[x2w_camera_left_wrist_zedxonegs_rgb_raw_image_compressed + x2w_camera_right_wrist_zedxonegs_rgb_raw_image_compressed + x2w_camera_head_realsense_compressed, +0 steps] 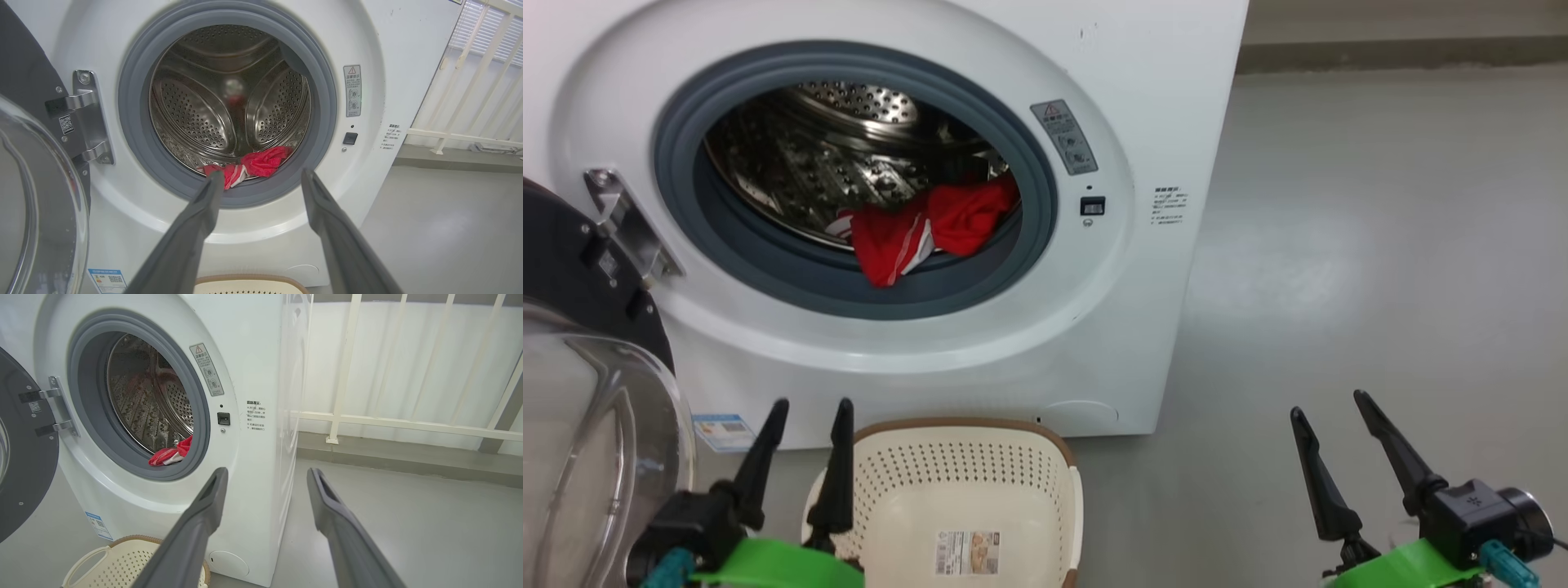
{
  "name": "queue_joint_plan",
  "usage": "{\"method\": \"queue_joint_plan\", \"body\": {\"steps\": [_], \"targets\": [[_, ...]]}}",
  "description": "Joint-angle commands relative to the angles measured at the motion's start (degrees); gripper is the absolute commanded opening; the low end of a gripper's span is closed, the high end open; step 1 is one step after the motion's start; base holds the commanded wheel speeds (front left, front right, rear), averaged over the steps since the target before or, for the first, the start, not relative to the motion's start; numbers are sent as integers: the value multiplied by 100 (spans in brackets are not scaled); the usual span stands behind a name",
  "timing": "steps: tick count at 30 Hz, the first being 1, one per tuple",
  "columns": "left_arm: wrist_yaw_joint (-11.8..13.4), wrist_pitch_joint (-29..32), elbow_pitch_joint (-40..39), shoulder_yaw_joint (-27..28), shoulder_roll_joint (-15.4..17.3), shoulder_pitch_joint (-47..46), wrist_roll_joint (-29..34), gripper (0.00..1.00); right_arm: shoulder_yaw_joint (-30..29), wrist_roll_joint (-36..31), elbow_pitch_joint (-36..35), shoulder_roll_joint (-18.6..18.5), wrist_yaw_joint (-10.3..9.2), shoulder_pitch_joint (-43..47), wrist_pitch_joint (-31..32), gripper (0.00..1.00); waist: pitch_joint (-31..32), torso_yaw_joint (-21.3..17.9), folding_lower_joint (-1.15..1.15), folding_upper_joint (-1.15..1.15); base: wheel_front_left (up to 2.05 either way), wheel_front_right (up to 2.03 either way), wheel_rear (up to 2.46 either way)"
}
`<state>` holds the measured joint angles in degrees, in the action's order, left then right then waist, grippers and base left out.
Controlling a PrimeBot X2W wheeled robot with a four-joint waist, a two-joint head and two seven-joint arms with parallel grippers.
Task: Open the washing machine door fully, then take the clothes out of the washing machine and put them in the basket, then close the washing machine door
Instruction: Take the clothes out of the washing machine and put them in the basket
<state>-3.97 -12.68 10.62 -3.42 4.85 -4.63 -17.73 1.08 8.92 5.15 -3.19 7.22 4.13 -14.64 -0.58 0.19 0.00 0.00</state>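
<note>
Head looks down, wrists forward; all share the washing machine [1160, 122].

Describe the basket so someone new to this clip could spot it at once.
Find the big white washing machine. On the floor directly before it, under the round opening, stands the basket: cream perforated plastic, brown rim, paper label inside.

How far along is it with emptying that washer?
Done: the washing machine door stands wide open. In hand: nothing; the left tool and right tool are open and empty. Left: the clothes lie in the washing machine, the basket looks empty, and the door needs closing.
</note>
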Motion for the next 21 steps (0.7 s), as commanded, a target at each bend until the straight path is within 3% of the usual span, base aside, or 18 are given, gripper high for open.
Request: {"method": "queue_joint_plan", "body": {"steps": [1,21], "targets": [[55,-4,-83,176,123,-413,43,100,163,-2,-181,-80,26,-370,-36,100,-221,75,0,0,0,0,0],[-51,-207,1118,146,113,-2973,27,100,213,-108,-451,-143,26,-1361,-36,100,-1999,141,0,0,0,0,0]]}}
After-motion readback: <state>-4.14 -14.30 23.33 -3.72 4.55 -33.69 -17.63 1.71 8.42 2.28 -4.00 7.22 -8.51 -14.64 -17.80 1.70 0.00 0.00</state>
